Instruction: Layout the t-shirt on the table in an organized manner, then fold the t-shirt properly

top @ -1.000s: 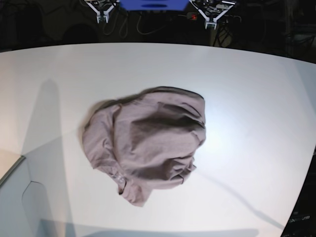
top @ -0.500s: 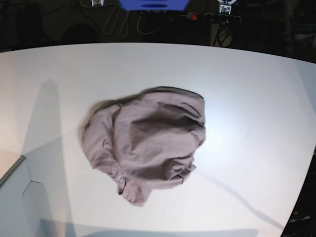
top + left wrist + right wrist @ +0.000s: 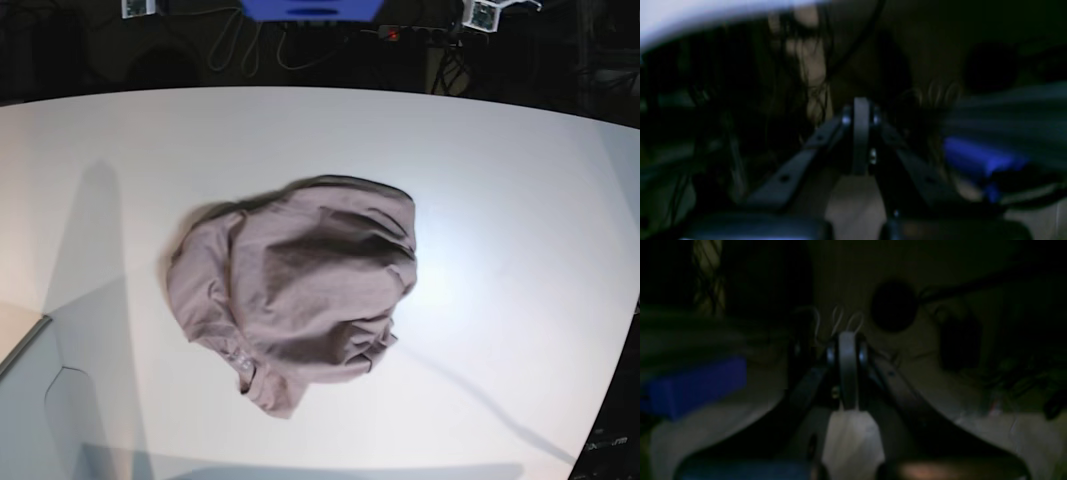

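Observation:
The t-shirt (image 3: 295, 295) lies crumpled in a rounded heap in the middle of the white table (image 3: 520, 200), sleeves and hem bunched under it. Both grippers are far from it, beyond the table's back edge. Only small pale parts of them show at the top of the base view: my left gripper (image 3: 485, 14) at the top right, my right gripper (image 3: 135, 7) at the top left. In the left wrist view my left gripper (image 3: 861, 133) has its fingers pressed together, holding nothing. In the right wrist view my right gripper (image 3: 847, 370) is likewise shut and holds nothing.
A blue box (image 3: 310, 8) and cables lie in the dark area behind the table; the box also shows in the left wrist view (image 3: 980, 160) and the right wrist view (image 3: 696, 383). The table's edge (image 3: 690, 16) shows at the upper left of the left wrist view.
Both grippers have drawn back and apart toward the top corners of the base view. The t-shirt has not moved.

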Controlling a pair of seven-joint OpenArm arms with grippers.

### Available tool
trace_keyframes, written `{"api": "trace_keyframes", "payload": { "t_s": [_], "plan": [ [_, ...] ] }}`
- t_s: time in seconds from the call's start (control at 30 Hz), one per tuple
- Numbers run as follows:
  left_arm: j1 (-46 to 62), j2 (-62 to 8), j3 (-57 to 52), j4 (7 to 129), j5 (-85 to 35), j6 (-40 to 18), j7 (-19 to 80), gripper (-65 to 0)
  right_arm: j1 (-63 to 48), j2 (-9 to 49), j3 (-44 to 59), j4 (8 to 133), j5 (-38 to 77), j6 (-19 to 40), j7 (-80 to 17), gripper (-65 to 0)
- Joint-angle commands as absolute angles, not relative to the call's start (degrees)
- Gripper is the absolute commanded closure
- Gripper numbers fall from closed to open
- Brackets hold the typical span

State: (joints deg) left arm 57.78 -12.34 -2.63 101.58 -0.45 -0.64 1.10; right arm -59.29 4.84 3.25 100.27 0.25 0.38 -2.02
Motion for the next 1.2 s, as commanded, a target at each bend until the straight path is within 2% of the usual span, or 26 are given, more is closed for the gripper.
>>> {"api": "trace_keyframes", "payload": {
  "t_s": [0.0,0.1,0.17,0.3,0.37,0.43,0.53,0.63,0.83,1.1,1.17],
  "plan": [
    [58.9,-12.4,-3.6,104.0,-0.5,-0.1,0.5,0.0,-60.7,5.3,4.3,103.8,0.3,0.5,-0.6,0.0],
    [56.5,-12.4,-4.1,108.4,-0.5,-0.1,0.5,-0.2,-60.6,5.3,5.5,110.8,0.3,0.5,-0.6,0.0],
    [53.4,-12.4,-3.9,110.2,-0.5,-0.1,0.8,-3.2,-59.1,5.3,5.5,114.3,0.3,0.5,-0.6,0.0],
    [45.8,-9.6,-4.0,110.9,-3.9,-0.2,6.7,-21.6,-55.4,5.1,5.1,116.4,0.3,0.6,-0.6,-0.1],
    [40.9,-8.4,-4.2,110.5,-6.5,-0.2,11.0,-28.9,-54.0,3.8,5.1,116.4,0.3,0.7,-0.6,-4.4],
    [36.5,-7.4,-4.0,108.8,-8.7,-0.2,15.6,-32.5,-53.1,2.7,5.1,116.4,0.3,0.7,-0.6,-10.2],
    [28.3,-6.5,-3.8,102.0,-13.2,-0.2,19.8,-32.5,-52.8,2.2,5.2,116.4,0.3,0.7,-0.6,-20.0],
    [20.6,-4.2,-4.0,92.4,-17.7,-0.3,19.8,-32.5,-52.8,2.2,5.1,116.4,0.3,0.7,-0.6,-24.3],
    [11.2,-2.2,-2.4,78.7,-20.9,-0.2,19.8,-32.6,-52.9,2.3,5.3,116.4,0.2,0.7,-0.6,-24.6],
    [5.2,-1.7,4.4,70.8,-21.1,-0.2,19.8,-32.1,-53.1,2.2,5.3,116.4,0.1,0.7,-0.7,-24.5],
    [4.4,-1.9,5.6,69.1,-21.1,-0.3,19.7,-25.9,-53.0,2.2,5.3,116.4,0.1,0.7,-0.7,-24.4]
  ]
}}
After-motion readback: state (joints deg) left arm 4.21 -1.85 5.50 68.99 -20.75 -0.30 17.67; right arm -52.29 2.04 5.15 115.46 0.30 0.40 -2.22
